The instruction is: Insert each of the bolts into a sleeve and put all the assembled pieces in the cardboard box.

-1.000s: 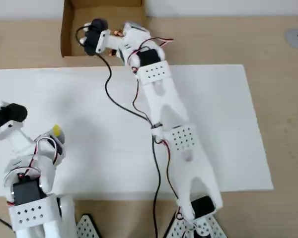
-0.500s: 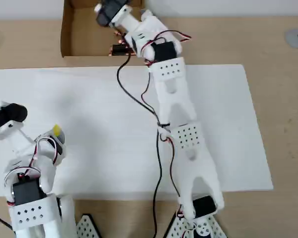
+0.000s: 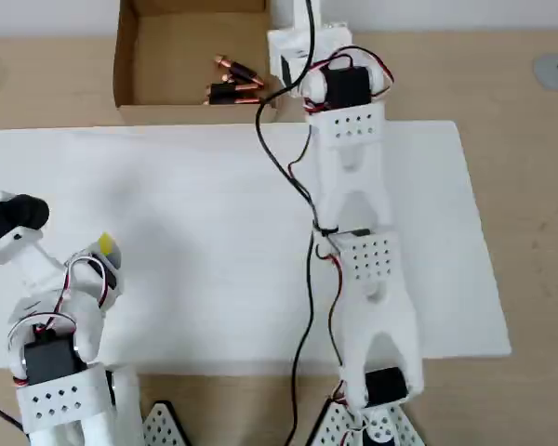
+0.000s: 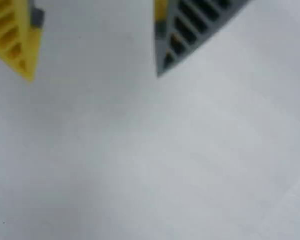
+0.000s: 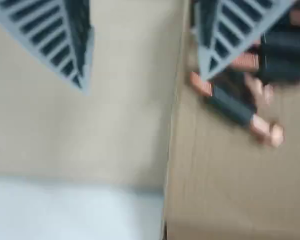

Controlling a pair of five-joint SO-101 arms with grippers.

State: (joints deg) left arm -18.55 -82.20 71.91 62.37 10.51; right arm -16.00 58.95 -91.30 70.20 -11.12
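The left arm (image 3: 60, 316) sits folded over its own base at the near left corner of the white sheet (image 3: 186, 232). The left gripper (image 4: 92, 75) hangs close above the sheet with its jaws spread wide, one finger yellow (image 4: 17, 35) and the other grey. Bare sheet shows in the gap, and it has hold of nothing.

Further along, at the far edge of the table (image 3: 530, 186), the box (image 3: 124, 65) stands open-topped, just beyond the sheet's far edge and left of centre. The pieces (image 3: 231, 85) lie on its floor in the right-hand part, close to the right wall. They are bunched together, some touching. In the right wrist view each is a copper-coloured bolt in a black sleeve, with copper showing at both ends of the sleeve.

The right arm (image 3: 353, 186) stretches from its base at the near edge straight across the sheet. It ends just to the right of the box. The right gripper (image 5: 142, 82) is over the box's right wall with its jaws wide apart and nothing between them. One grey finger is over the bare table outside the box. The other is over the box floor, in front of the pieces; I cannot tell whether it touches them.

At the far right edge of the table lies a grey round disc (image 3: 555, 70), well apart from the sheet.
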